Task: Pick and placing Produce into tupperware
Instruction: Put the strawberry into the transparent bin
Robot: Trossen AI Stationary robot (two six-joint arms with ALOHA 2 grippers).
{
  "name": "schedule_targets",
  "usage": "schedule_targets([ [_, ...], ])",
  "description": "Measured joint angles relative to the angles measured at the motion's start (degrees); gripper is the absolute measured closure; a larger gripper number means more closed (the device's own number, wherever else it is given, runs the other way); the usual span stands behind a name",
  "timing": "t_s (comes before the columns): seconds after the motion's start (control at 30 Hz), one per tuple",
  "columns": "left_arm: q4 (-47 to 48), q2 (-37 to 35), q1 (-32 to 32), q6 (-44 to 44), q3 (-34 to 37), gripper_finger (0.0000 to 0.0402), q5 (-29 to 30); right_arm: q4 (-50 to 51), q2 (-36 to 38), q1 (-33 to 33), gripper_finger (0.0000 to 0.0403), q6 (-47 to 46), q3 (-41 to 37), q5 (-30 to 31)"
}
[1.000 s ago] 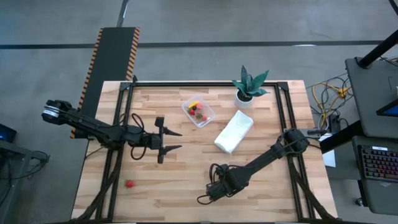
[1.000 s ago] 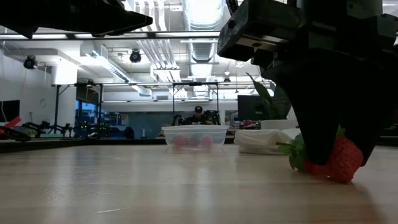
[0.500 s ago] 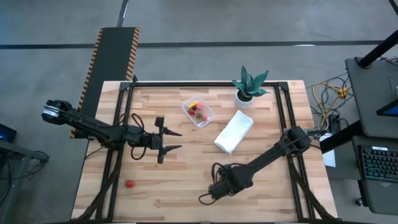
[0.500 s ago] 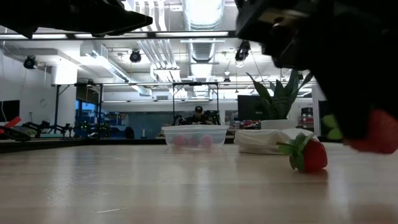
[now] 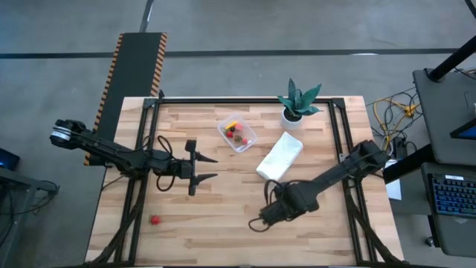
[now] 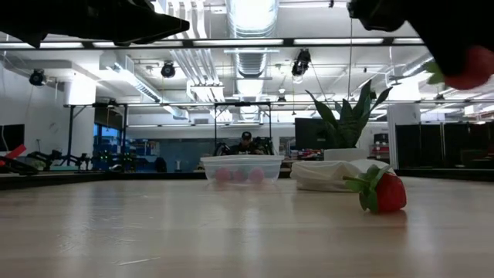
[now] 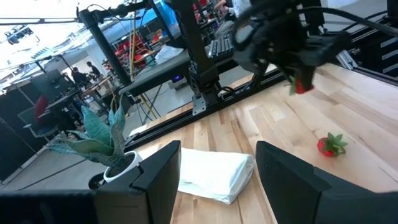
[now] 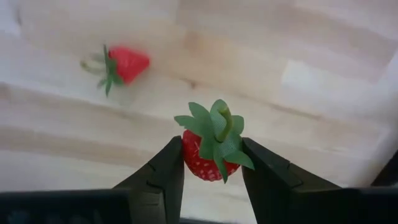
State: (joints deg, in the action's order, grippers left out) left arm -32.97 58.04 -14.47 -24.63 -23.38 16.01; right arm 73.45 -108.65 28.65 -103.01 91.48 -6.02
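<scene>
Now | right gripper [image 8: 211, 163] clamping a strawberry [image 8: 208, 155] lifted above the table [image 5: 208, 223] | second strawberry [image 6: 382, 191] lying on wood below | left gripper [image 5: 210, 168] hovering mid-table, fingers apart, holding nothing | tupperware [image 5: 238, 132] sitting near the plant [image 5: 297, 103], holding produce

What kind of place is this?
Probably a robotics lab or workshop: two robot arms work at a wooden table, exposed ceiling ducts run overhead, and a keyboard and cables sit beside it.
</scene>
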Motion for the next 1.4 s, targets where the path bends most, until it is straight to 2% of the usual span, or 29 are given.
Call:
schedule_targets([
  [0.2,0.0,0.0,0.0,-0.2,0.0,0.0207,0.8,3.5,2.0,-3.9,0.0273,6.6,0.0,3.1],
  [0.33,0.0,0.0,0.0,-0.2,0.0,0.0207,0.8,4.3,2.2,-7.8,0.0273,15.4,0.0,6.9],
  [0.7,0.0,0.0,0.0,-0.2,0.0,0.0207,0.8,0.0,2.2,-18.6,0.0273,42.0,0.0,28.2],
  [0.9,0.0,-0.1,0.0,-0.2,0.0,0.0207,1.0,-10.5,2.1,-22.3,0.0273,53.3,-1.0,38.5],
  [1.1,0.0,-0.1,0.0,-0.2,0.0,0.0207,1.7,-21.5,2.1,-24.9,0.0273,61.8,-6.4,47.9],
  [1.23,0.0,-0.1,0.0,-0.1,0.0,0.0207,2.5,-34.5,2.0,-27.7,0.0273,69.9,-11.9,48.4],
  [1.33,0.0,-0.1,0.0,-0.1,0.0,0.0207,2.5,-44.7,2.0,-30.1,0.0273,75.9,-15.1,46.4],
  [1.4,0.0,-0.1,0.0,-0.1,0.0,0.0207,2.5,-47.6,2.0,-31.9,0.0273,77.6,-16.5,44.5],
])
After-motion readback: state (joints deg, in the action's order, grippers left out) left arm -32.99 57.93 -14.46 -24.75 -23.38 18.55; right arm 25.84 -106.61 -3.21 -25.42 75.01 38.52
